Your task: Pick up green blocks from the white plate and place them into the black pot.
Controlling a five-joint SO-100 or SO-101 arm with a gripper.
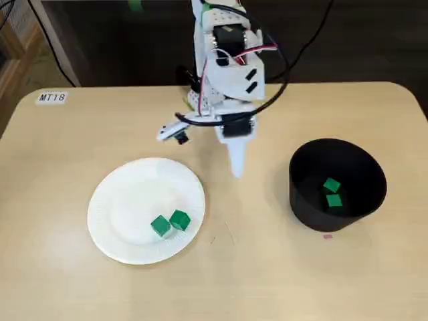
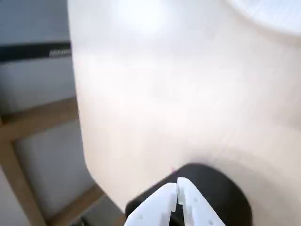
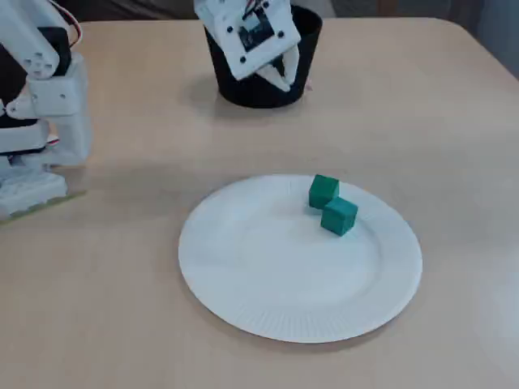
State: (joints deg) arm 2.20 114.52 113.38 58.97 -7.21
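A green block [image 1: 160, 226] and a second green block [image 1: 180, 219] lie side by side, touching or very nearly so, in the lower right part of the white plate [image 1: 127, 200], which sits left of centre in a fixed view. A third green block [image 1: 332, 185] and a fourth green block [image 1: 334, 200] rest on the floor of the black pot [image 1: 302, 204] at the right of the same view. The gripper [image 1: 235, 168] points downward over bare tabletop between plate and pot. Its white fingers [image 2: 162, 197] are pressed together at the tips with nothing between them, as the wrist view shows. The table [image 1: 267, 281] is pale wood with rounded corners. A label reading "MT18" [image 1: 52, 97] is fixed near its upper left corner, and black cables [image 1: 294, 57] trail behind the arm against a dark background. The wrist view, which is blurred, shows the table edge with a wooden frame [image 2: 28, 127] beyond it at the left. It also shows the pot's rim behind the fingertips and a sliver of plate at the upper right. The other fixed view looks from the opposite side. It shows the arm's white base [image 3: 45, 121] at the upper left of the frame. There the pot's interior is hidden, so only the two blocks on the plate can be seen.
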